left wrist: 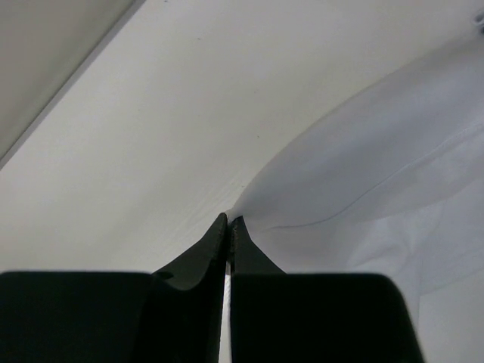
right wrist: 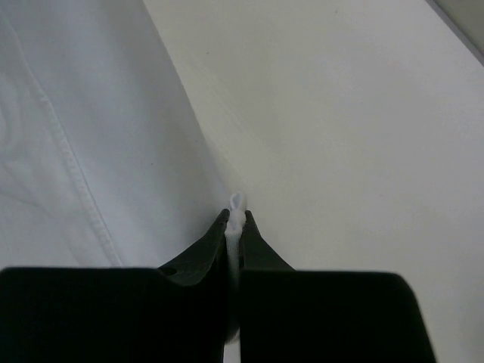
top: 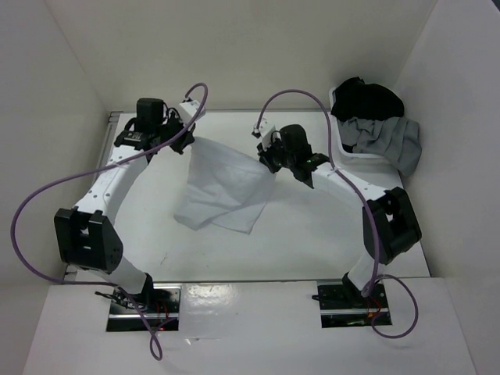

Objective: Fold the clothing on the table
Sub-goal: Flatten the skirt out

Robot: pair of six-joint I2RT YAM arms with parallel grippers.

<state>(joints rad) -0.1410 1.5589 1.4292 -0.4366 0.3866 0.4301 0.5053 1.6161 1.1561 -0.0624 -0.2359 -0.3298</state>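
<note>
Now | clothing point(top: 226, 186) between | left end effector point(top: 187, 145), right end effector point(top: 268, 162) clamped on it

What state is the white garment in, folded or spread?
Not folded: the clothing hangs stretched between left gripper and right gripper, lower end bunched on the table.

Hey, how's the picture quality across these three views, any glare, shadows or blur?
Top view: even, soft light; a faint shadow under the lifted clothing on the table, mild glare on the near ledge. Left wrist view: the left end effector is a near-black silhouette, cloth slightly soft. Right wrist view: the right end effector is equally dark, but the seam stitching reads clearly.
</note>
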